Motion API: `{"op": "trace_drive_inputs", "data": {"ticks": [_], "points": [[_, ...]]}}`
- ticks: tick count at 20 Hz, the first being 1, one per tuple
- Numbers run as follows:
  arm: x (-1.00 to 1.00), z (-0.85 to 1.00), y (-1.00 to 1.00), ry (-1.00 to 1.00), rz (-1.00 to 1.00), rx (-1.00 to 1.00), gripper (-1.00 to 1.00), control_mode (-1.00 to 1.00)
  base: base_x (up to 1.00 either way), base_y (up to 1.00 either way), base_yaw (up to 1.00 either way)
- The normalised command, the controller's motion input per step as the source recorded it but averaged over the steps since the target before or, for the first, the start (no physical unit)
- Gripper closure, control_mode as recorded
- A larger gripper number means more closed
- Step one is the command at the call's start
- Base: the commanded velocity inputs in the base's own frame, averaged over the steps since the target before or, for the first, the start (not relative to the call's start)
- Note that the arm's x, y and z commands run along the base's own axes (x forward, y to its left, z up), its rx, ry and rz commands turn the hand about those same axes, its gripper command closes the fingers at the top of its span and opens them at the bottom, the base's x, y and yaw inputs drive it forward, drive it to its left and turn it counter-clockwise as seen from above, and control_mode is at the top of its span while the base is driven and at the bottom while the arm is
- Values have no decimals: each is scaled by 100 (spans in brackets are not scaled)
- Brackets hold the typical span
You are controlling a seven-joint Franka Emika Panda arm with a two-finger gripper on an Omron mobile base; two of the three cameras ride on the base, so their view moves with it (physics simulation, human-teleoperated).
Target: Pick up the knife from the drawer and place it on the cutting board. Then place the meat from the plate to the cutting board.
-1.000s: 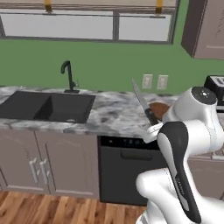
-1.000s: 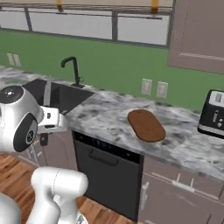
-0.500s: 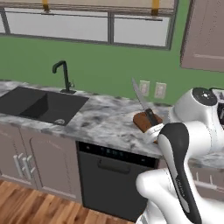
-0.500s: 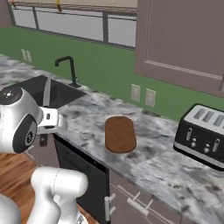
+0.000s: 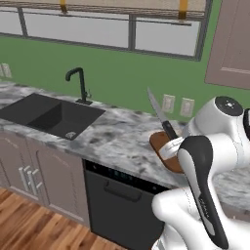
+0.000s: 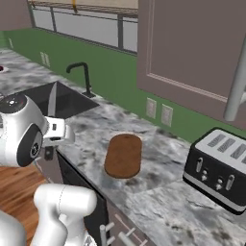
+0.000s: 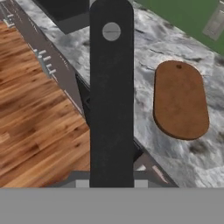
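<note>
Holding knife [image 5: 161, 117] apparently short of cutting board [image 6: 123, 155].

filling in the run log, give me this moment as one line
phase: carrying knife to board | gripper: shut on knife, blade up | cutting board: bare, on counter | toaster: right of board

Reddish-brown cutting board [image 6: 123, 155], black-handled knife [image 7: 111, 96], grey-veined marble counter [image 6: 158, 192], green wall [image 5: 97, 73]

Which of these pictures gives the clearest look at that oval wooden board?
The right base view: the cutting board lies whole and bare on the counter. The hand view also shows it whole, but off to one side. In the left base view the arm hides most of it.
</note>
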Motion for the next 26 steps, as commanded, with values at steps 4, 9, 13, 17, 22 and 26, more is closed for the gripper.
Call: {"op": "trace_drive_inputs", "data": {"ticks": [4, 9, 13, 17, 22, 26], "points": [[0, 0, 0, 0, 0, 0, 100, 100, 9, -60, -11], [0, 0, 0, 0, 0, 0, 100, 100, 3, -75, -46], [0, 0, 0, 0, 0, 0, 100, 100, 6, -61, -49], [8, -9, -21, 1, -19, 0, 100, -100, 0, -32, -22], [28, -15, -27, 7, -14, 0, 100, -100, 0, 0, 0], [46, -32, -2, 17, 1, -3, 100, -100, 0, 0, 0]]}}
